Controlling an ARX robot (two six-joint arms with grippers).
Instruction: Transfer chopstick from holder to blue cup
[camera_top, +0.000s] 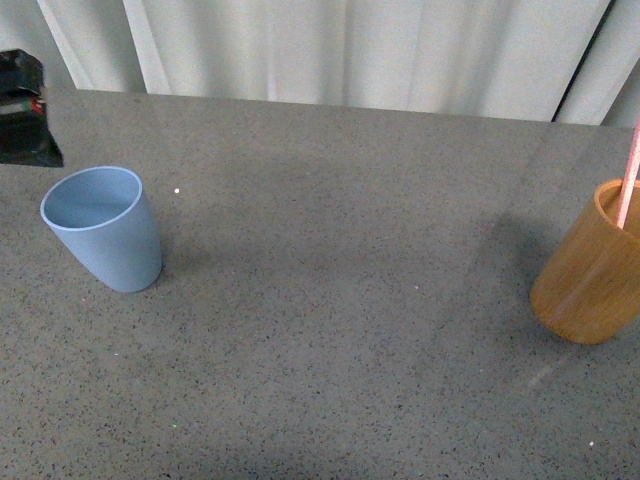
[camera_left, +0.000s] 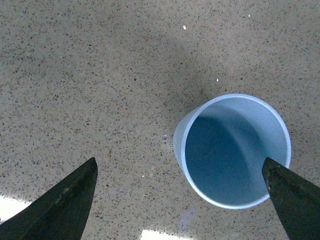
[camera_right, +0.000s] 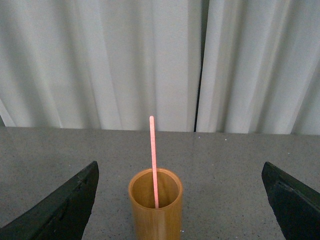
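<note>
Pink chopstick (camera_right: 153, 160) is standing in the holder (camera_right: 155, 215), centred beyond your open right claw (camera_right: 180, 169); your open left claw (camera_left: 180, 162) is hovering above the blue cup (camera_left: 235, 150).

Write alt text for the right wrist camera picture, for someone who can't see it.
A pink chopstick stands in an orange-brown holder on a grey speckled table, between the dark fingers of the open right pincer. White curtains hang behind.
</note>
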